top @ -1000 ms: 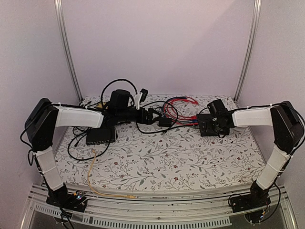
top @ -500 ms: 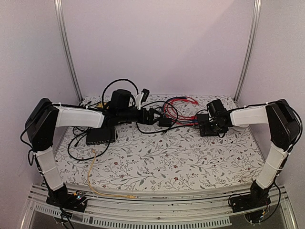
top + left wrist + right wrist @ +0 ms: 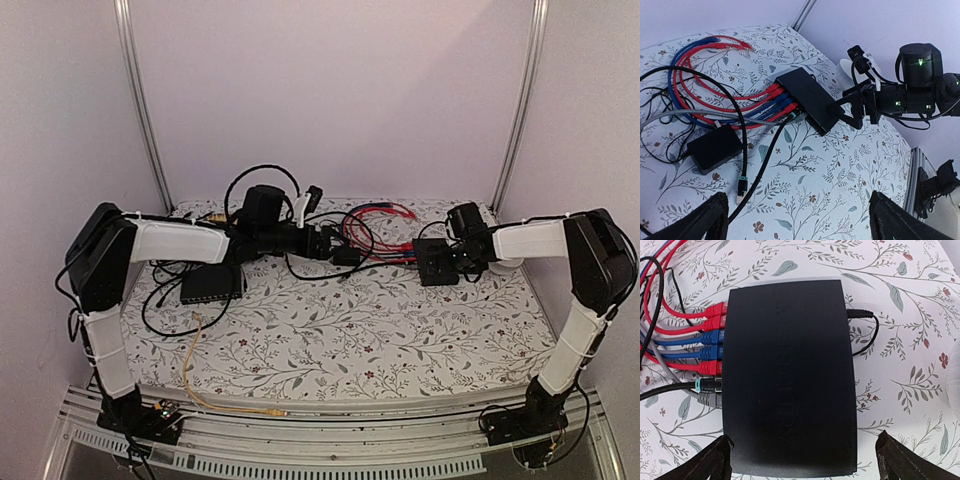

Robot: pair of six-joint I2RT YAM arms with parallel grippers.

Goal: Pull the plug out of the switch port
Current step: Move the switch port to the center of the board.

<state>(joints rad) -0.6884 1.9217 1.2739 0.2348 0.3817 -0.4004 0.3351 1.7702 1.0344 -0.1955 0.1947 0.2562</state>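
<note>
The switch port (image 3: 720,347) sits in a row along the side of the matte-black box (image 3: 790,375) that faces the left edge of the tabletop (image 3: 350,330). The box lies near the far right corner, and red, blue, grey and black plugs (image 3: 710,340) are seated in the row. The right gripper (image 3: 800,462) is held over the box with jaws spread, presumably to steady it. The left gripper (image 3: 795,225), likewise spread wide, is aimed at the plugs, seemingly for the pull.

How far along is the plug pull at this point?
Done: nothing; all visible plugs are seated in the switch. In hand: the right gripper hangs open over the switch; the left gripper is open, short of the plugs. Left: grip and pull a plug.
</note>
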